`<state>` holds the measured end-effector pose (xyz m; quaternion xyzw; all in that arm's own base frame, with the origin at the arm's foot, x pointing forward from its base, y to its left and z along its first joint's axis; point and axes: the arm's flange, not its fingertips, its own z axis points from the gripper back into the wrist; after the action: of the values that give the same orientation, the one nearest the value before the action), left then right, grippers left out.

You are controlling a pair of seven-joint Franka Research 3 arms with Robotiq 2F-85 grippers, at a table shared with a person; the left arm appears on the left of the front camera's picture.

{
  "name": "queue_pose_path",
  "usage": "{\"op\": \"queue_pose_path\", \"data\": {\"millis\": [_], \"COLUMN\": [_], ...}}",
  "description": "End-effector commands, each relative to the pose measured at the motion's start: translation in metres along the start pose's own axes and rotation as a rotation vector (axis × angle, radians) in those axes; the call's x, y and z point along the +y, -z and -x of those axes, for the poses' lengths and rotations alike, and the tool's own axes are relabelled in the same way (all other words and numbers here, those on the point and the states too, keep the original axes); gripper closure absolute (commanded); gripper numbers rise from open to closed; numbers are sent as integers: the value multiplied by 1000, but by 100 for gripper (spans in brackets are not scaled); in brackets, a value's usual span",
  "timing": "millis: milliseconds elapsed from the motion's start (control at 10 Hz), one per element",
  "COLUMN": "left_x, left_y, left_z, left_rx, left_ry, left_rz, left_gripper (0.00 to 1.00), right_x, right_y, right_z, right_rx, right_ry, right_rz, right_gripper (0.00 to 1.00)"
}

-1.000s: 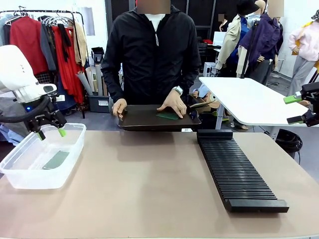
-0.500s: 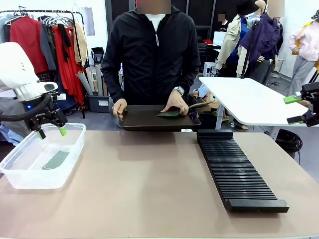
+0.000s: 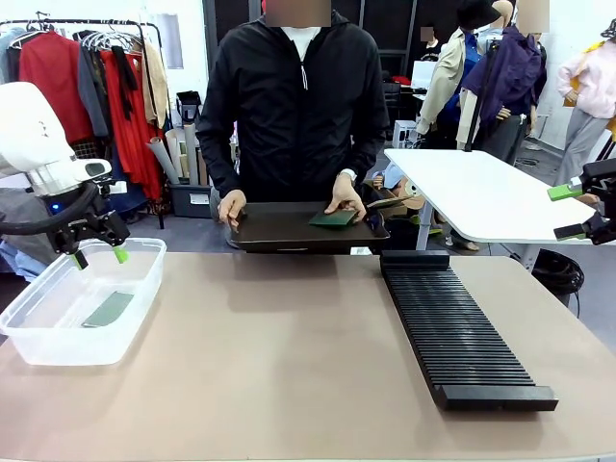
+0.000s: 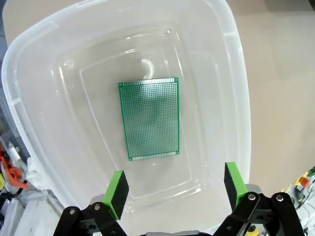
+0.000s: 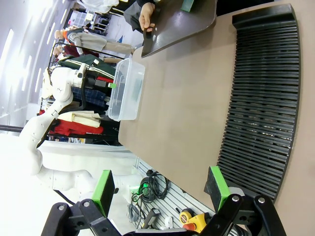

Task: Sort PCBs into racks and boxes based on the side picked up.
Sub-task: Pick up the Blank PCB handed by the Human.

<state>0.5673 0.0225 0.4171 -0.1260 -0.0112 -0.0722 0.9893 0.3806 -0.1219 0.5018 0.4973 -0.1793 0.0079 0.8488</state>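
Front view: L gripper (image 3: 98, 257) hangs over the clear tub (image 3: 58, 358) at the desk's (image 3: 289, 366) left edge, jaws spread, nothing in them; one PCB (image 3: 108, 309) lies flat inside. R gripper (image 3: 568, 212) is far right, released too, well off from the black rack (image 3: 457, 332). Person's hand (image 3: 345, 200) touches another PCB (image 3: 333, 219) in the tray (image 3: 274, 231). L wrist view: pads wide apart, PCB flat on the clear tub's floor. R wrist view: pads apart, empty, black rack ahead.
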Motion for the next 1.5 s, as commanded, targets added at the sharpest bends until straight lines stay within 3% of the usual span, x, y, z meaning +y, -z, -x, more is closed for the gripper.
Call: {"op": "queue_pose_path", "data": {"millis": [0,100,400,1000,1400], "left_x": [1,0,20,35,21], "left_y": [-2,0,-30,-41,-44], "left_z": [-1,0,10,19,0], "left_rx": [-4,0,-184,-397,-316], "left_ry": [-1,0,100,343,340], "left_rz": [-1,0,468,986,1098], "left_gripper": [0,0,0,0,0], "right_x": [2,2,2,2,2], "right_y": [2,2,2,2,2], "right_z": [1,1,1,1,1], "right_rx": [-19,-19,-19,-19,-19], "right_ry": [-10,-10,-10,-10,-10], "right_rz": [2,2,2,2,2], "right_gripper": [0,0,0,0,0]}}
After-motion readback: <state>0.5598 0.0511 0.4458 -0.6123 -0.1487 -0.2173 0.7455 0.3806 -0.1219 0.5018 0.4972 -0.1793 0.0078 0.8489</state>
